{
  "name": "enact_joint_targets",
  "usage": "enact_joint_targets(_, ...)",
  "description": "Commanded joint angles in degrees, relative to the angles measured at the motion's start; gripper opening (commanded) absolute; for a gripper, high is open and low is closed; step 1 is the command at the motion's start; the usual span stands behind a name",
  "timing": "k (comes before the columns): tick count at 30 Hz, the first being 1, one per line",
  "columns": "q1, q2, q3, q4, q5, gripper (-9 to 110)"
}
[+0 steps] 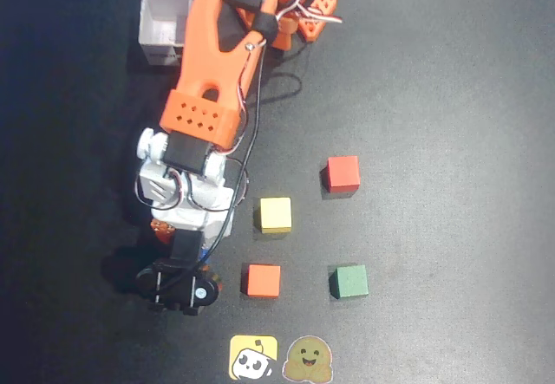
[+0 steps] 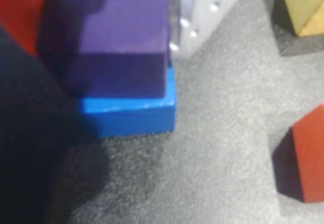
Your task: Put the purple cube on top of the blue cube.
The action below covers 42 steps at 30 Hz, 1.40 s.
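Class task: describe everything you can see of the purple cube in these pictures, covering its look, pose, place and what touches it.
The purple cube shows only in the wrist view; the arm hides it in the overhead view. It is dark purple with plain, matte faces and blurred edges. It sits on the blue cube, slightly offset, so a strip of blue top stays visible at the front and right. A whitish end effector finger stands at its right side, and dark shadow covers its left. Whether the finger touches it cannot be told.

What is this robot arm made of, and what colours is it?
The arm is mostly bright orange plastic, with a row of small holes on one flat block. Its lower joints are white, fitted with black motor boxes. Thin black, red and white cables loop along it. The pincer is blurred in the wrist view.
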Motion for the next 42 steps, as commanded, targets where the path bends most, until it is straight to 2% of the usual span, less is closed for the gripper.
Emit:
enact_joint_targets(1, -0.44, 0.26, -2.9, -0.79, 0.62, 22)
enact_joint_targets(11, -0.79, 3.08, -1.93, 0.18, 1.58, 22)
enact_joint_targets(20, 0.18, 14.5, 6.15, 0.35, -1.76, 22)
enact_joint_targets(27, 0.44, 34.98, 22.15, -0.44, -3.16, 22)
enact_joint_targets(33, -2.29, 52.82, 40.25, -4.31, -1.32, 0)
enact_joint_targets(38, -8.44, 68.82, 54.32, -6.24, 5.8, 1)
enact_joint_targets(42, -11.6, 83.5, 64.6, -4.57, 6.5, 1)
